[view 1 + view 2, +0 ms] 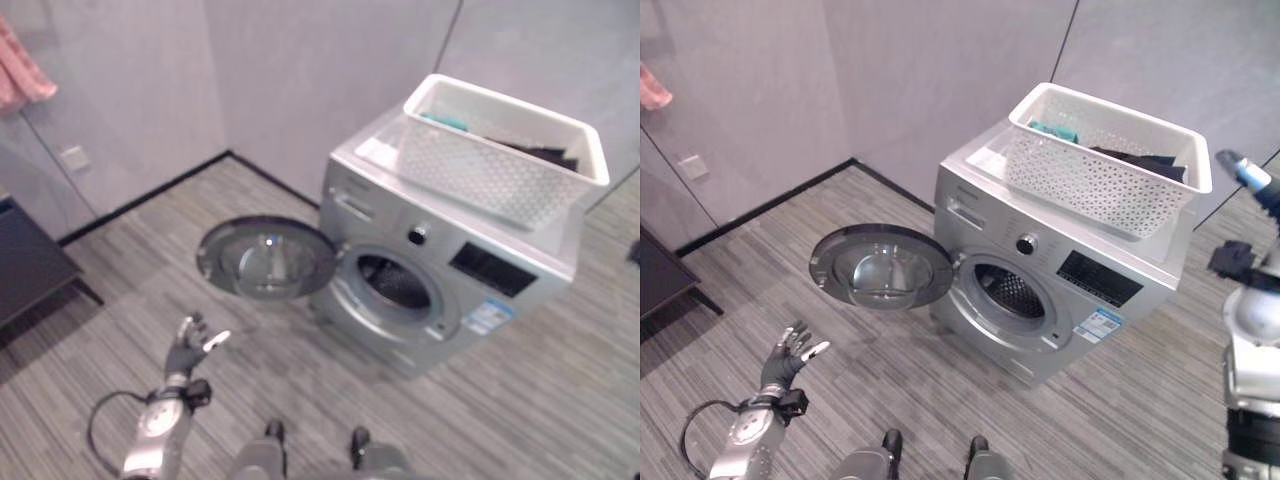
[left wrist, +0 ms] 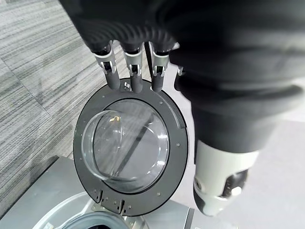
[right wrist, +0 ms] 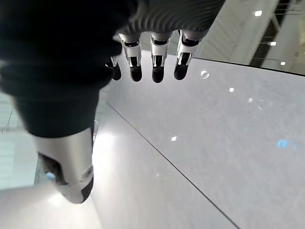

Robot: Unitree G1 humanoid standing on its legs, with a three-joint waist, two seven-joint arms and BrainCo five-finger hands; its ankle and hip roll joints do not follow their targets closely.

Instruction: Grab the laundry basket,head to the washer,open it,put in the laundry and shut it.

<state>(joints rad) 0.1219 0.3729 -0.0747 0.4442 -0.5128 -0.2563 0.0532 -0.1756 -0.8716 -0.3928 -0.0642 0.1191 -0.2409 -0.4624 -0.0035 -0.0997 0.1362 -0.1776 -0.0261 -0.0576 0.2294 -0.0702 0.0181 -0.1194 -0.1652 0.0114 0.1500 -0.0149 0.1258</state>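
Washer (image 1: 1040, 290): silver front-loader standing on the grey striped floor (image 1: 890, 370), set at an angle near the corner where two pale walls (image 1: 940, 70) meet.
Washer door (image 1: 880, 267): swung fully out to the machine's left side, round dark rim with a clear glass bowl; the drum opening (image 1: 1008, 290) is uncovered and dark inside.
Laundry basket (image 1: 1105, 160): white perforated plastic, resting on the washer's top panel and covering most of it, toward the back and right edges.
Laundry: still in the basket; a teal piece (image 1: 1055, 130) at its left end and dark cloth (image 1: 1145, 165) toward its right end.
Left hand (image 1: 790, 352): low over the floor in front of the open door and apart from it, fingers spread and straight, grasping nothing. In its wrist view the fingers (image 2: 134, 76) point at the door's rim (image 2: 90, 124) without touching it, thumb (image 2: 219, 181) held out to the side.
Right hand (image 1: 1240, 168): raised at the right, just beside the basket's right end; one tip shows in the head view. In its wrist view the fingers (image 3: 157, 62) are extended in a row, thumb (image 3: 69, 167) apart, released and empty, with wall behind.
Other: a pink cloth (image 1: 25, 70) hangs at the upper left; a dark low piece of furniture (image 1: 30, 265) stands by the left wall.
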